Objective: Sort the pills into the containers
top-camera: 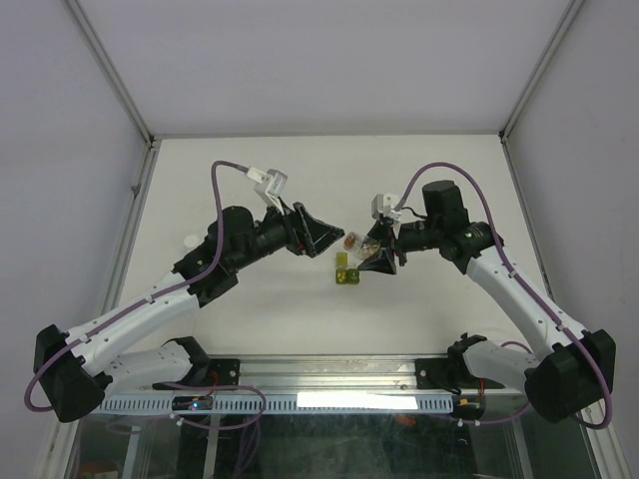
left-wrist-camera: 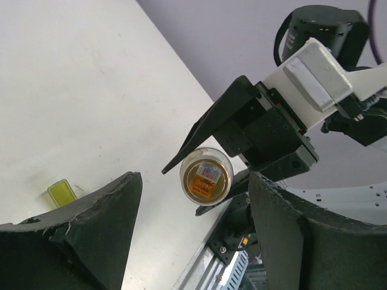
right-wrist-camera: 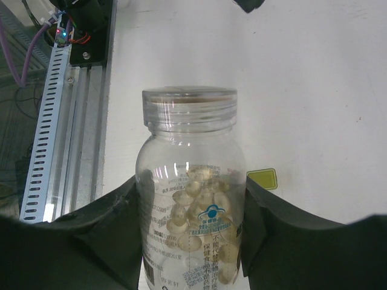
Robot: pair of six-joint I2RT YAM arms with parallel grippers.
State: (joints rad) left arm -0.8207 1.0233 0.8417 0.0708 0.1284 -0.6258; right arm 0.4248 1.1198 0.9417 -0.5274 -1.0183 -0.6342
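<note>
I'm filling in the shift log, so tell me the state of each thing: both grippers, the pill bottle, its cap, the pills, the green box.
Left gripper: jaws open, empty.
Right gripper: jaws shut on the bottle.
Bottle: held off the table.
Cap: on the bottle.
Pills: inside the bottle.
Green box: on the table, untouched.

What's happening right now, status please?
Right tool clamped on pill bottle, cap on. Left tool open, facing the cap, not touching. Green box on table nearby. Nothing in the way.
</note>
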